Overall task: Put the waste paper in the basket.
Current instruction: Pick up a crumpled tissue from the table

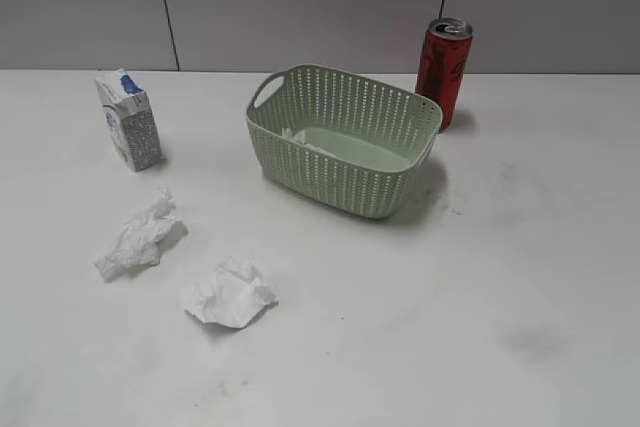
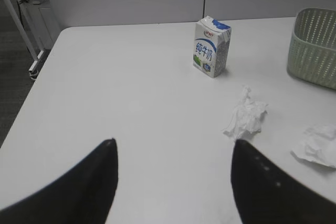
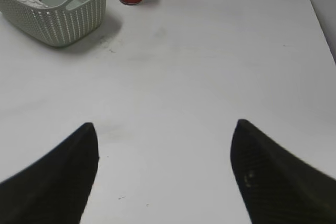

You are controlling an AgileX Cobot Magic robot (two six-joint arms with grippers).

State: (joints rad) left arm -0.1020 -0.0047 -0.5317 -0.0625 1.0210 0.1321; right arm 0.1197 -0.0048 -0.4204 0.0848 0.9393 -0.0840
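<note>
Exterior view, no arms visible: two paper wads [image 1: 140,237] [image 1: 231,294] lie lower left on the counter [image 1: 520,277]; a third [image 1: 300,139] sits inside the basket [image 1: 340,172], centre. Wrist views show the left claw [image 2: 173,182] and right claw [image 3: 164,174] spread, empty.

bright, even light across the white table [image 1: 520,277], soft and from above, no hard glare. the basket [image 1: 340,162] drops a faint shadow to its right and front, and the red can [image 1: 443,69] throws a small one onto the table beside it. exterior view is sharp throughout. in both wrist views the dark fingertips [image 2: 79,187] [image 3: 273,177] sit close, black and blurred. the carton [image 2: 211,46] is crisp, print readable.
</note>
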